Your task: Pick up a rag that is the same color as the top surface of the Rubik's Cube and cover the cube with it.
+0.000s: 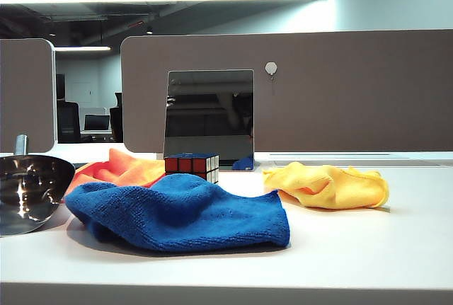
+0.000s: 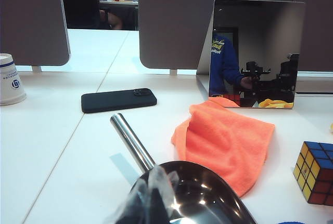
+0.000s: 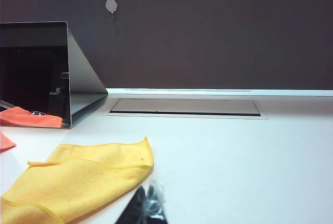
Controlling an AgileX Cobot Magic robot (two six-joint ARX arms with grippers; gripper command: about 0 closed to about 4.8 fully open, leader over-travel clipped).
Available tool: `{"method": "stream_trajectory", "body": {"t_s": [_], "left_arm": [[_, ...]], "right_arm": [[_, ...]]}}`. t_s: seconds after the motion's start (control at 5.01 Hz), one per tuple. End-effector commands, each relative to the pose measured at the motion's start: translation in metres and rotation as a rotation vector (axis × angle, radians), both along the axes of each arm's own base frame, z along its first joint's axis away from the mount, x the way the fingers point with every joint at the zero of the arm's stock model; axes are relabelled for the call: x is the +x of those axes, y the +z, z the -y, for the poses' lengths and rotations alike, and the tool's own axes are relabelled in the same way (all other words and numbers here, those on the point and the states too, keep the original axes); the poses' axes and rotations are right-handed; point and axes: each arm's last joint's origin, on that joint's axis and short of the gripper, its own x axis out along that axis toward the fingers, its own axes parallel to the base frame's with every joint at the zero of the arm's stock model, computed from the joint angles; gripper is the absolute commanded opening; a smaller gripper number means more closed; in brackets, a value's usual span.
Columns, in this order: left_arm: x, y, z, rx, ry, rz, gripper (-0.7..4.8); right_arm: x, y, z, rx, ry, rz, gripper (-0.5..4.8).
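Cube: Rubik's Cube (image 1: 192, 165) stands upright on the white table (image 1: 368, 248), blue face up, red face toward the exterior camera, white tiles on its right side; uncovered, so the task is not yet started.
Target cloth: blue rag (image 1: 182, 213) lies bunched in front of the cube, just beside it and probably touching its base; its colour matches the cube's top.
Decoys: orange cloth (image 1: 120, 169) sits left of the cube, yellow cloth (image 1: 328, 185) well to its right; I judge both are there to test the colour choice.
Mirror: tilted mirror stand (image 1: 210, 119) behind the cube, apparently so the hidden top face can be read from low down.
Left claw: left gripper (image 2: 151, 203) is a dark blur low in its wrist view, closed on nothing, hanging over a steel scoop (image 2: 197, 193); the cube lies ahead and off to one side of it, the rag barely in its frame.
Right claw: right gripper (image 3: 145, 208) shows only a dark tip; its jaws are closed on nothing. The yellow cloth lies just ahead of it, the rag out of its view.
Next: either arm must reach for the rag; the left looks nearer.
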Motion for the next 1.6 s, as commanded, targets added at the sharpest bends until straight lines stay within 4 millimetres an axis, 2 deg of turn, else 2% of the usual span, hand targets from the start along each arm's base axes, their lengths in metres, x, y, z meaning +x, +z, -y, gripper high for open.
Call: {"method": "stream_trajectory", "body": {"t_s": [0.2, 0.4, 0.6, 0.8, 1.4, 1.6], "left_arm": [[-0.001, 0.005, 0.004, 0.009, -0.123, 0.020, -0.06], [-0.008, 0.026, 0.004, 0.008, -0.123, 0.011, -0.06], [-0.014, 0.039, 0.004, 0.006, -0.123, -0.007, -0.06], [-0.024, 0.056, 0.006, 0.006, -0.190, -0.034, -0.06], [-0.036, 0.065, 0.011, -0.010, -0.353, -0.115, -0.06], [-0.039, 0.066, 0.014, -0.037, -0.435, -0.145, -0.05]], "right_arm": [[-0.001, 0.005, -0.001, 0.001, 0.033, 0.024, -0.05], [-0.006, 0.028, -0.002, -0.005, 0.064, 0.035, -0.05], [-0.012, 0.044, -0.002, -0.006, 0.065, 0.019, -0.05], [-0.020, 0.064, -0.002, -0.010, 0.072, -0.001, -0.05], [-0.033, 0.084, -0.006, -0.021, 0.213, -0.059, -0.05], [-0.043, 0.099, -0.009, -0.084, 0.305, -0.131, -0.05]]}}
